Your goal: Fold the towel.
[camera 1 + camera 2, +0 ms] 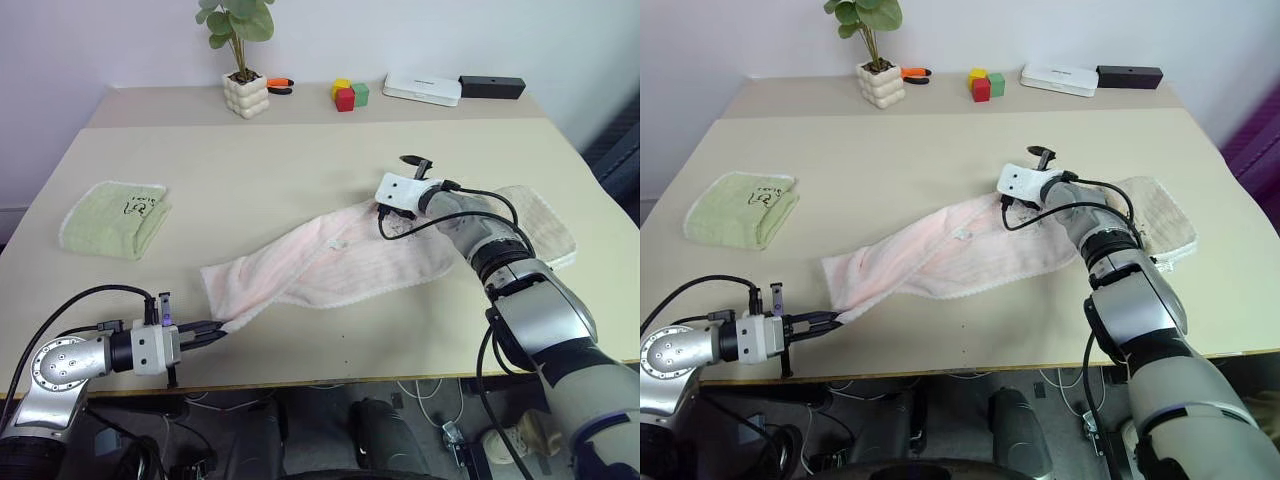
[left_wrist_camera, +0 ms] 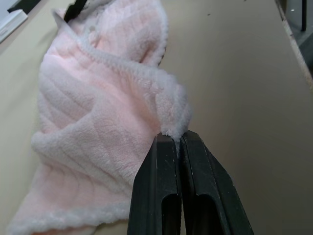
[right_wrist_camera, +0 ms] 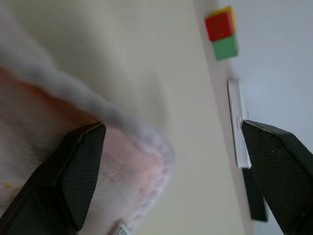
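**Pink towel stretched between both grippers**

Left gripper (image 1: 215, 328) clamped shut on the towel's (image 1: 330, 262) near corner; right gripper (image 3: 171, 161) jaws wide apart at its far end. Towel: pale pink terry, white stitched edge, bunched into a long rumpled band mid-table (image 1: 250, 170), long axis running diagonally from near-left to far-right. One pink towel, one folded green towel (image 1: 112, 218), one beige towel (image 1: 540, 225) beneath the right arm.

We note the towel (image 1: 330, 262) as soft pink terry cloth, fluffy, with a nubbly white edge. The table (image 1: 300, 170) looks smooth, matt beige. The left gripper (image 2: 182, 147) fingers (image 2: 161, 186) appear matt black plastic; the right gripper (image 3: 171, 161) pads (image 3: 78, 171) finely textured.
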### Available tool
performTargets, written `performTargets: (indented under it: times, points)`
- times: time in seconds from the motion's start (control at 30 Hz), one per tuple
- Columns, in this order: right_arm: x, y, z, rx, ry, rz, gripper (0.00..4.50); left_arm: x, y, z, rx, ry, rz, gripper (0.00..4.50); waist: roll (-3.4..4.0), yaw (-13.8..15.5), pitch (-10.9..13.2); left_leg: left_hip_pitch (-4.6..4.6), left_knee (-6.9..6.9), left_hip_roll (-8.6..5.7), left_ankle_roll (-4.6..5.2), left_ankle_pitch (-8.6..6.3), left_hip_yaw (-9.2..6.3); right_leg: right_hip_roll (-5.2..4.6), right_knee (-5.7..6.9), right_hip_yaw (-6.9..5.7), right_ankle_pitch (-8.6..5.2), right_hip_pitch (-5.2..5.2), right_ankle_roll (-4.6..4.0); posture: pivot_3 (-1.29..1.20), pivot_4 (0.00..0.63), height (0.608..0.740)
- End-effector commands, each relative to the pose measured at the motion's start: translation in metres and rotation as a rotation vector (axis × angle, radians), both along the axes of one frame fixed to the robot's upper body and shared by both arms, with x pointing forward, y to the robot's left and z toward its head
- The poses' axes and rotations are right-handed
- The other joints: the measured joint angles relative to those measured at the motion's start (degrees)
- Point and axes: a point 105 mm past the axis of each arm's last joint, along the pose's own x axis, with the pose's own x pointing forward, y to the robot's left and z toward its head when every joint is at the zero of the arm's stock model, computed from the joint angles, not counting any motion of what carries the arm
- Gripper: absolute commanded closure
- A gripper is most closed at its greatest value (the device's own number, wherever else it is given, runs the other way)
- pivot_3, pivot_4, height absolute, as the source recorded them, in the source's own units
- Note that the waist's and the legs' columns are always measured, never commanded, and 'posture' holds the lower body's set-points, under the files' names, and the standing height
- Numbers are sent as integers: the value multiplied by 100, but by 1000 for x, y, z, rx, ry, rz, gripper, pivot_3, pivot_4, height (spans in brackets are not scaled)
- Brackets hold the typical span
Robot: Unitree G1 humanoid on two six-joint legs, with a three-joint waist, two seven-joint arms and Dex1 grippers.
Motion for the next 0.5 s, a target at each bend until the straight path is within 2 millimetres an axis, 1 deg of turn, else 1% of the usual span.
performTargets:
  times: [0.03,0.07,0.1,0.13,0.2,0.23,0.27,0.3,0.5]
  points:
    - [4,8,16,-42,-50,28,830,-1,2,8,18,-35,4,4500,0,0,0,0,0,0,0,0,0,0,0,0,0,0,0,0,150,740]
    - [4,8,16,-66,-60,30,1246,-2,2,8,21,-34,3,4500,0,-1,0,0,0,0,0,0,0,0,0,0,0,0,0,0,150,740]
    - [5,9,16,-73,-64,30,1803,-2,1,8,20,-36,4,4500,0,1,0,0,0,0,0,0,0,0,0,0,0,0,0,0,150,740]
    - [5,9,16,-86,-73,31,2265,-2,1,9,18,-36,5,4500,0,3,0,0,0,0,0,0,1,0,0,0,0,0,-1,0,150,740]
    - [5,10,16,-82,-73,31,3233,-3,0,9,15,-38,8,4500,0,-5,0,0,0,0,0,0,1,0,0,1,0,0,-1,0,150,740]
    - [5,10,16,-64,-67,28,3799,-3,0,9,16,-38,8,4500,0,-5,0,0,0,0,0,0,1,0,0,1,-1,0,-1,0,150,740]
    - [5,10,16,-54,-65,27,4222,-3,0,9,15,-38,9,4500,0,-5,0,0,0,0,0,0,1,0,1,1,0,0,-1,0,150,740]
    - [5,11,15,-36,-56,27,4442,-3,0,10,15,-38,10,4500,0,-7,0,0,0,0,0,0,1,0,1,1,0,0,-1,0,150,740]
    - [4,7,14,-6,-46,22,4442,-1,1,12,8,-41,22,4500,0,0,0,0,0,0,0,0,1,0,1,1,0,0,-1,0,150,740]
